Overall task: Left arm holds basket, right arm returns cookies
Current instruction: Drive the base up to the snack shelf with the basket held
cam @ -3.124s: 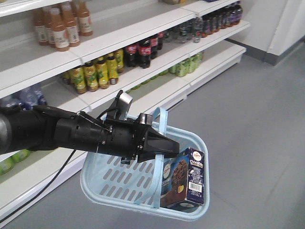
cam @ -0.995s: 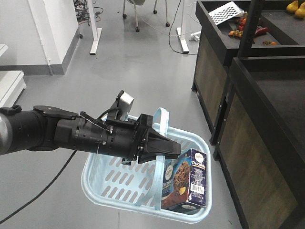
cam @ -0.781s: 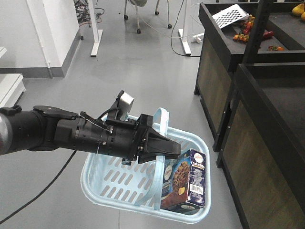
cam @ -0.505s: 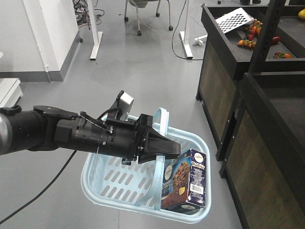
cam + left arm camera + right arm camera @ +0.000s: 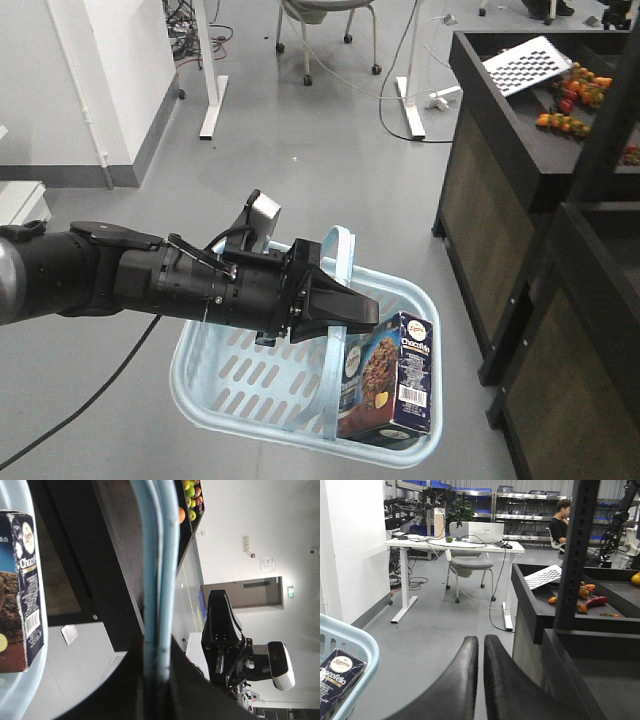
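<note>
In the front view my left arm's gripper (image 5: 356,312) is shut on the two loop handles of the light blue basket (image 5: 228,392), which hangs above the grey floor. The left wrist view shows both handles (image 5: 159,570) pinched together between the jaws. The navy cookies box (image 5: 391,384) stands upright in the basket's right end; its side also shows in the left wrist view (image 5: 22,585). In the right wrist view my right gripper (image 5: 481,647) is shut with nothing in it. It sits to the right of the basket rim (image 5: 355,641) and the cookies (image 5: 337,680).
A black produce stand (image 5: 500,210) with fruit (image 5: 572,95) and a checkered board (image 5: 532,62) fills the right side. A white desk (image 5: 455,545), a chair (image 5: 470,565) and floor cables stand ahead. A white wall corner (image 5: 110,80) is at left. A person (image 5: 565,522) sits far back.
The whole view has swung away from the bottle shelves, and the black stand has slid rightward in the picture. Arm, basket and cookies keep the same pose relative to the camera.
</note>
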